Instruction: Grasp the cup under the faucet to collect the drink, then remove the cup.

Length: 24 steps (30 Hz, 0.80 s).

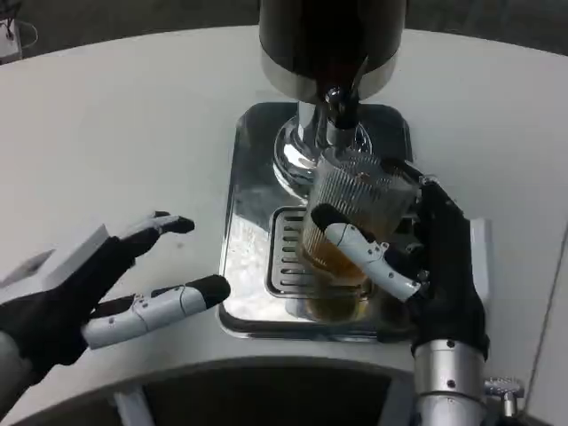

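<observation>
I see my right hand holding the ribbed glass cup under the faucet, above the grate of the steel tray. The cup has amber drink in its lower part. My left hand hovers wide open near the table's front edge.

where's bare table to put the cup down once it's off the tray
Bare table lies left of the tray, behind the left hand, and more up right of the dispenser. Crowded: the tray itself, where the right hand holds the cup under the faucet.
</observation>
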### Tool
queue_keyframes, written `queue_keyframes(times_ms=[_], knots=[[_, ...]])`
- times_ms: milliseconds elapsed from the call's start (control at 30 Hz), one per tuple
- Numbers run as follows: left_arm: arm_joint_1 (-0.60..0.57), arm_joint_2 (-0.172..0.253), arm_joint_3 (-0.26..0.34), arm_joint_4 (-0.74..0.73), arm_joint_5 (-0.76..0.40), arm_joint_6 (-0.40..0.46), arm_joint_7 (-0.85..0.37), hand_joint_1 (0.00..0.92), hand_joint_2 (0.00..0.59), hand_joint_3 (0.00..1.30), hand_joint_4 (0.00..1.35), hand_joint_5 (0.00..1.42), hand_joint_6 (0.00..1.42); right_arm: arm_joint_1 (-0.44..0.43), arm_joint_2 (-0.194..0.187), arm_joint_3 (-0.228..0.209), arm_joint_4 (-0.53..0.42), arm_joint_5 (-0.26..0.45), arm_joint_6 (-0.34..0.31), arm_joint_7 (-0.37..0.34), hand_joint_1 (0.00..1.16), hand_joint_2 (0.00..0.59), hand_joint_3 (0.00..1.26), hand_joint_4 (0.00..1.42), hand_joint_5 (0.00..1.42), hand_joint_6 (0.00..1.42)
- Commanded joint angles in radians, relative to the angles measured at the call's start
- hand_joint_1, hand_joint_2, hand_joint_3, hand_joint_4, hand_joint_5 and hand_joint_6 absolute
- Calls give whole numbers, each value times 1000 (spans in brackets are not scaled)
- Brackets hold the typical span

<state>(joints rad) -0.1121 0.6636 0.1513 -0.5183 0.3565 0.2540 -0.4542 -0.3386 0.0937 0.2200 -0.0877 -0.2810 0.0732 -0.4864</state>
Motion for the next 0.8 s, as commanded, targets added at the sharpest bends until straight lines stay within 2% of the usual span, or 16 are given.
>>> queue_keyframes(times_ms=[33, 400, 633, 800], knots=[[3, 5, -3, 13, -3, 0, -1, 0, 63, 180, 52, 100, 212, 12, 39, 7, -22, -10, -33, 13, 918, 218, 807, 1060, 1291, 1415], [-14, 9, 1, 31, -8, -6, 1, 0, 63, 180, 52, 100, 212, 29, 23, 16, -28, -48, -53, 27, 918, 218, 818, 1072, 1305, 1416], [-33, 11, -3, 45, -6, -7, 0, 0, 63, 180, 52, 100, 212, 77, 2, -1, -63, -49, -70, 38, 918, 218, 837, 1093, 1313, 1416], [-47, 9, -9, 53, -5, -7, 0, 0, 63, 180, 52, 100, 212, 127, -13, -33, -116, -36, -86, 57, 918, 218, 844, 1097, 1318, 1423]])
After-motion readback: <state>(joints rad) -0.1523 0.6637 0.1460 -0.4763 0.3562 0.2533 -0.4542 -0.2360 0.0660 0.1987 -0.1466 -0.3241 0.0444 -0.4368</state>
